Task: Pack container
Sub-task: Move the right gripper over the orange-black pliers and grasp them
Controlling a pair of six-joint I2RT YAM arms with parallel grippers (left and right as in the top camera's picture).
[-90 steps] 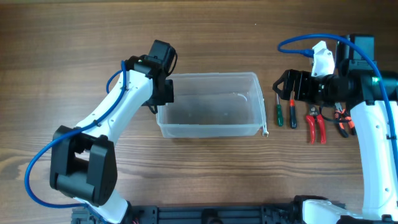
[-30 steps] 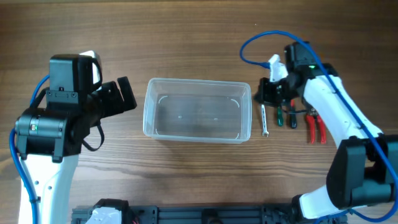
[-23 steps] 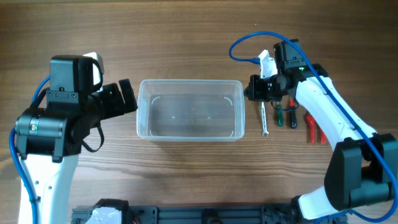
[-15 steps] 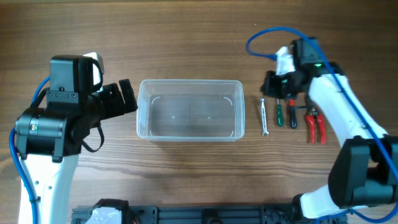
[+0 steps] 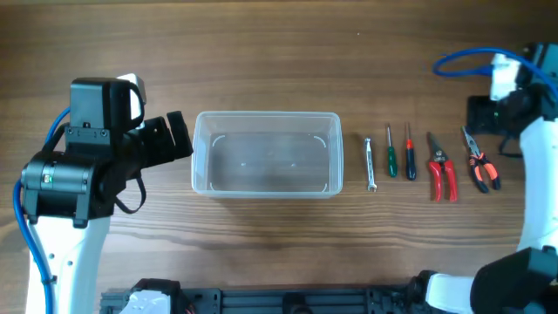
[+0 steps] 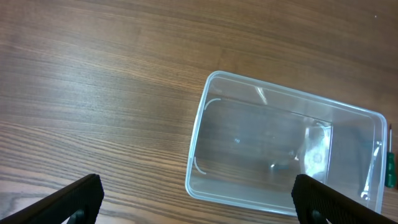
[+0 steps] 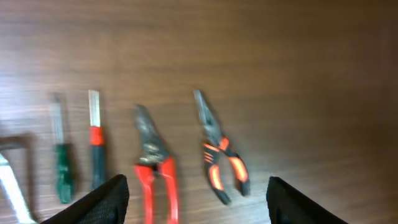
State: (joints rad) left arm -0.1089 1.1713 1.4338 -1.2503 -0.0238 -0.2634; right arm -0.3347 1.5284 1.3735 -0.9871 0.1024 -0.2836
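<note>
Blur softens the right wrist view, whose edges cut off the wrench (image 7: 11,186) and the red cutters (image 7: 149,168). The left wrist view catches only a sliver of green screwdriver (image 6: 390,168).

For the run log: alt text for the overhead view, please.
An empty clear container sits centre-frame, with five hand tools in a row to its right: wrench, green screwdriver, red-banded screwdriver, red cutters, orange pliers. The left gripper and right gripper flank the scene, holding nothing.

I work at a workshop-style robot bench: a wood-grain counter (image 5: 279,52), hand tools in a neat row toward 3 o'clock (wrench (image 5: 371,164), green screwdriver (image 5: 391,160), red-collared screwdriver (image 5: 410,162), red-handled cutters (image 5: 441,176), pliers (image 5: 481,167)), and a black rail (image 5: 288,303) at 6 o'clock.
</note>
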